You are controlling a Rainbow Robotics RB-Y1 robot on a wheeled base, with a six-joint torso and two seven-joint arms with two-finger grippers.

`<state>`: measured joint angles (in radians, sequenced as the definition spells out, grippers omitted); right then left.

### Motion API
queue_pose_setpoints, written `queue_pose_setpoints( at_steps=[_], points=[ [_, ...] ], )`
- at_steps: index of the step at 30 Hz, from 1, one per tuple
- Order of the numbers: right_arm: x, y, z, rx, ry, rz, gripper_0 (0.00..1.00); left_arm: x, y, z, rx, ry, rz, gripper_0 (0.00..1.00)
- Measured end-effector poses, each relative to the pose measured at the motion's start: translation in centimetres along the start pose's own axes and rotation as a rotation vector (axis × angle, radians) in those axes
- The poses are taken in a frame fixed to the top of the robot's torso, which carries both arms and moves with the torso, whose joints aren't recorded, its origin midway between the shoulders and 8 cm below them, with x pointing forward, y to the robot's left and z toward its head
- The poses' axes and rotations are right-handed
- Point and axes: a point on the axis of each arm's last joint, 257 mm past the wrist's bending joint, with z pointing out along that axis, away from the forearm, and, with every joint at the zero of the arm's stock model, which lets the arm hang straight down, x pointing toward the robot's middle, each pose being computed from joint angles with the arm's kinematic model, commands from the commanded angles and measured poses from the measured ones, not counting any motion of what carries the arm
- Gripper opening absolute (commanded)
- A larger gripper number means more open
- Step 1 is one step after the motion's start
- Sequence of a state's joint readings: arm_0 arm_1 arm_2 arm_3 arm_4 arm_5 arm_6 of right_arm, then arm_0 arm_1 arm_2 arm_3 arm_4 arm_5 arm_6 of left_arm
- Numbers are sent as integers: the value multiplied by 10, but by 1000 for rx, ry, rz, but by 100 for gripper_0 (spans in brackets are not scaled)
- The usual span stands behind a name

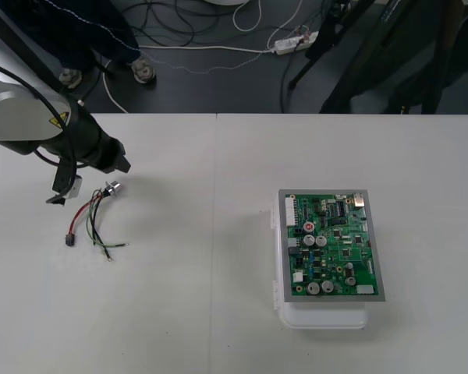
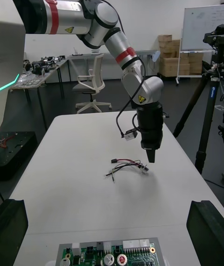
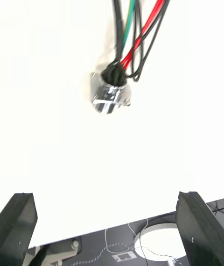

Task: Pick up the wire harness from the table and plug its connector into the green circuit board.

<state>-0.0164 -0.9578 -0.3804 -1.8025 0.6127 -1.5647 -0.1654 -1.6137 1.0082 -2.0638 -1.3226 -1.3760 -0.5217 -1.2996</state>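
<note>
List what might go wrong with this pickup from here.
1. The open left gripper hangs above the round metal socket; if it closes there, the socket may slip free.
2. A grip at that end would leave the plug dangling on loose wires, hard to aim at the circuit board.

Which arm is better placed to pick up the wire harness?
The left: the left gripper, open, hangs above the metal socket of the wire harness on the table. The right gripper is by the green circuit board, away from it.
</note>
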Motion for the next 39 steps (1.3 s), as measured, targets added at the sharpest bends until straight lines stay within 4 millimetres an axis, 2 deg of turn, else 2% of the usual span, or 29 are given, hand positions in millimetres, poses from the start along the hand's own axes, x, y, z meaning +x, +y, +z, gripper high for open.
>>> queue_pose_setpoints(
  at_steps=[10, 17, 24, 39],
  points=[
    [0, 0, 0, 1, 0, 1, 100, -5, -3, 12, 35, -26, 43, 87],
    [0, 0, 0, 2, 0, 1, 100, -4, -16, 17, 70, -27, 45, 87],
    [0, 0, 0, 2, 0, 1, 100, -4, -19, 25, 69, -5, 34, 87],
    [1, -1, -1, 2, 0, 2, 100, -27, -19, 58, 63, -6, 12, 87]
  ],
)
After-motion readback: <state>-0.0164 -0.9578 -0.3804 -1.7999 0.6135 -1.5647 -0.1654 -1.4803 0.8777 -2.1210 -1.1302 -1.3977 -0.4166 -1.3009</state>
